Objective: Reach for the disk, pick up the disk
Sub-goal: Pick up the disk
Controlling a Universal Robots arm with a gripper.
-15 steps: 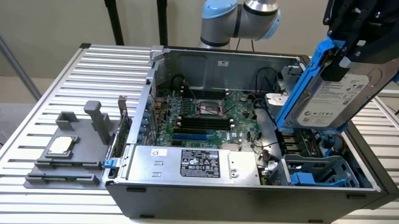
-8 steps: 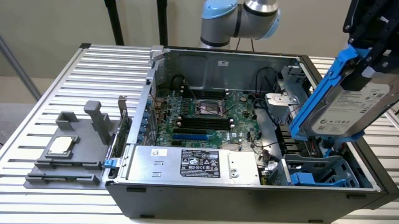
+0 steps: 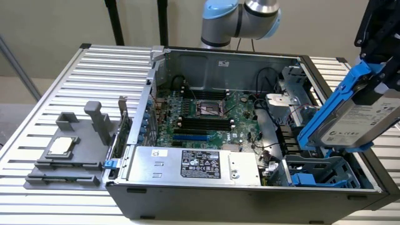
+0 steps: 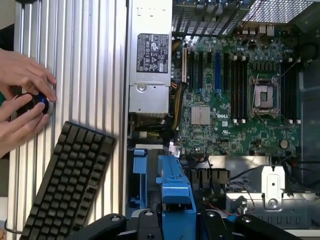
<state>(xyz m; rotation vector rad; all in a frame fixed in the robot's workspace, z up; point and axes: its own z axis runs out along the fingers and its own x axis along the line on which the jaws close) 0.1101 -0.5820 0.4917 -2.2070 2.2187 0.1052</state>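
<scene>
Already the disk (image 3: 359, 119) hangs tilted in the air above the open computer case (image 3: 250, 197), over the blue drive bay (image 3: 315, 173) at the case's front corner on the exterior view's right. The gripper (image 3: 381, 56) pinches its upper end; in the wrist view the gripper (image 4: 175, 220) clamps the disk's blue frame (image 4: 175, 185). Inside the case lie the motherboard (image 3: 206, 117) and a silver power supply (image 3: 194, 164). On the ribbed table (image 3: 56, 103) a grey tray (image 3: 65, 154) carries a small chip (image 3: 61, 146). A person's hands (image 4: 22, 100) hold a knob beside a black keyboard (image 4: 70, 180).
</scene>
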